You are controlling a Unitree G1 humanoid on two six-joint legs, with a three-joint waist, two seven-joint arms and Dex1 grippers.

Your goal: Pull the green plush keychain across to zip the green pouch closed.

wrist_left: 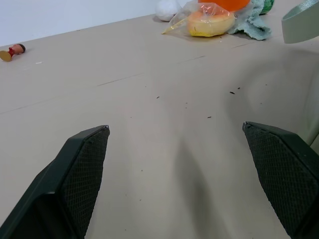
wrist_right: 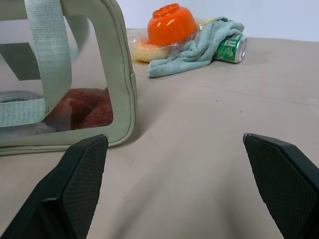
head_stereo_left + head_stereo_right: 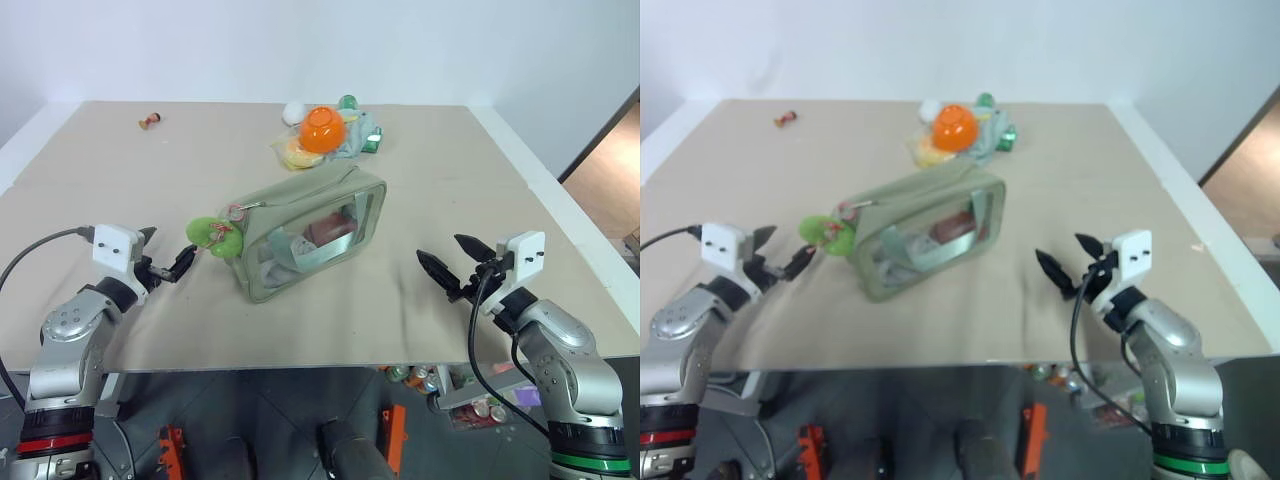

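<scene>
From the head, one green pouch [image 3: 308, 232] sits mid-table [image 3: 150, 220], with one green plush keychain [image 3: 214, 238] touching its left end. The left gripper [image 3: 168, 254] is near the keychain, claws wide and empty; the right gripper [image 3: 455, 265] is right of the pouch, wide and empty too. One orange bowl [image 3: 322, 128] lies behind the pouch. The left wrist view shows one small toy [image 1: 12, 51] on the tan table. The right wrist view shows one mint cloth [image 2: 197, 49] and one can [image 2: 230, 48] beyond the pouch, by a white wall [image 2: 279, 15].
</scene>
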